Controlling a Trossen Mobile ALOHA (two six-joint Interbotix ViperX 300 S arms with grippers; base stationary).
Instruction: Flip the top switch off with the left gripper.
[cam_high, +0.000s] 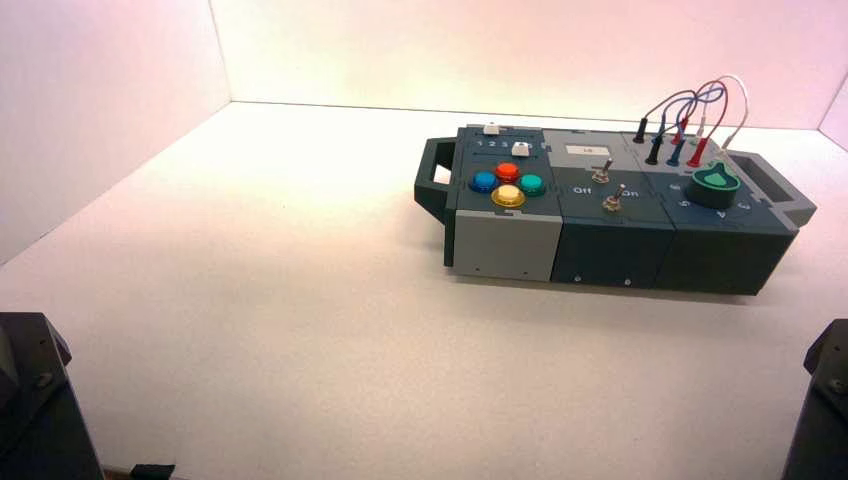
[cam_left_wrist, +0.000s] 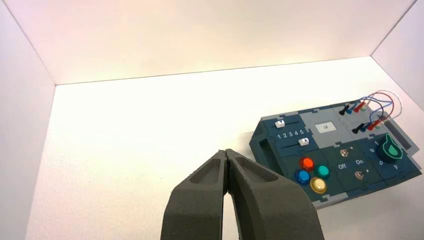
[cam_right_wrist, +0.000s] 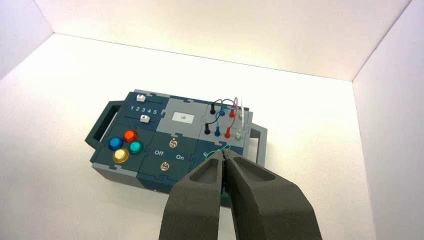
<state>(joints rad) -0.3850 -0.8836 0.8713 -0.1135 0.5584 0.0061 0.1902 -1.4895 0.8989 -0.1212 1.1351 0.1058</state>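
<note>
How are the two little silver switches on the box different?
The top switch sits right next to the white label; the bottom switch sits nearer the box's front edge. The words Off and On lie between them. Both are tiny silver levers. Neither gripper touches them.

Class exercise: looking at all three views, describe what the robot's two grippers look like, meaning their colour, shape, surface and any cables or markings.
The left gripper and the right gripper look alike: two chunky dark grey-black fingers with a matte, faintly grainy surface, broad at the base and tapering to a narrow wedge. Each finger has a shallow recessed pocket near its tip. No cables, lettering or markings show on them. In the high view only dark angular housings appear at the lower corners.
</note>
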